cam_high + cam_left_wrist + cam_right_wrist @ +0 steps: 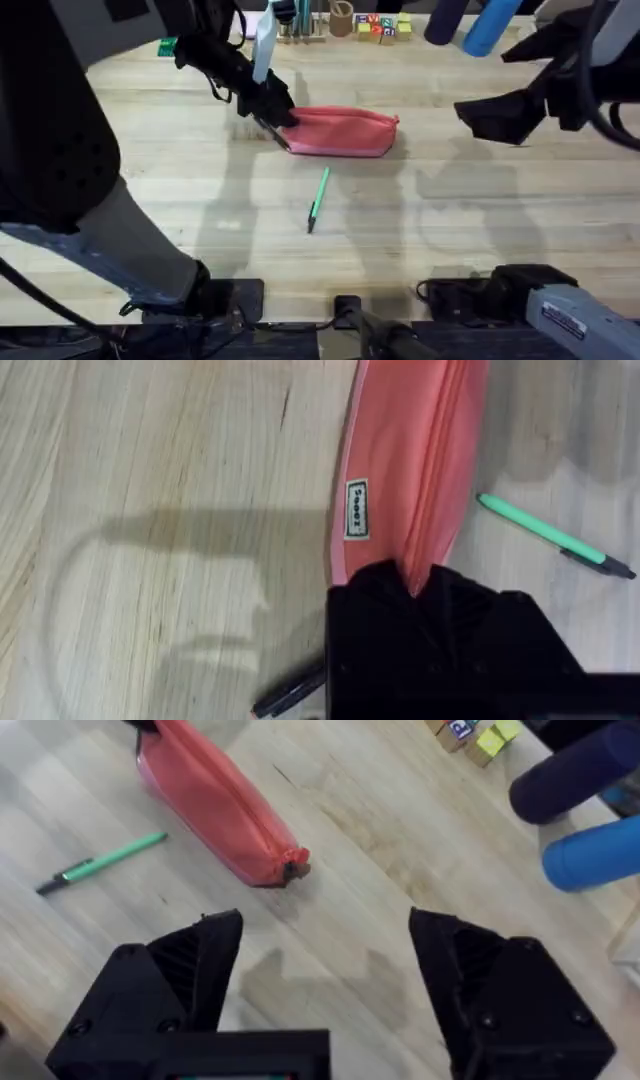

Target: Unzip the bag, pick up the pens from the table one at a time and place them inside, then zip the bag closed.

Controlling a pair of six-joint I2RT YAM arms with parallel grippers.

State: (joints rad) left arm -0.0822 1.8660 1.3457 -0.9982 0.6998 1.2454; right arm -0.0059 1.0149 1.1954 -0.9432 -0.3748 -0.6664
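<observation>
- i had the left gripper (pixel 272 118) down at the left end of the bag (pixel 345 132), fingers closed on that end of the fabric where the zipper line ran in.
- the right gripper (pixel 325 965) hung open above the table (pixel 480 220), well apart from the bag's right end.
- the bag lay flat mid-table; the green pen (pixel 317 200) lay just in front of it, apart. a black pen (pixel 290 695) lay beside the left fingers.
- risk, as i judged it: with only one end pinned, a pull could drag the whole bag and sweep it into the green pen.
- risk: the pinch might have caught cloth, not the zipper tab, so the zip would not move.
- hidden: the zipper tab sat under the left fingers; i could not tell whether the zip was open at all.
</observation>
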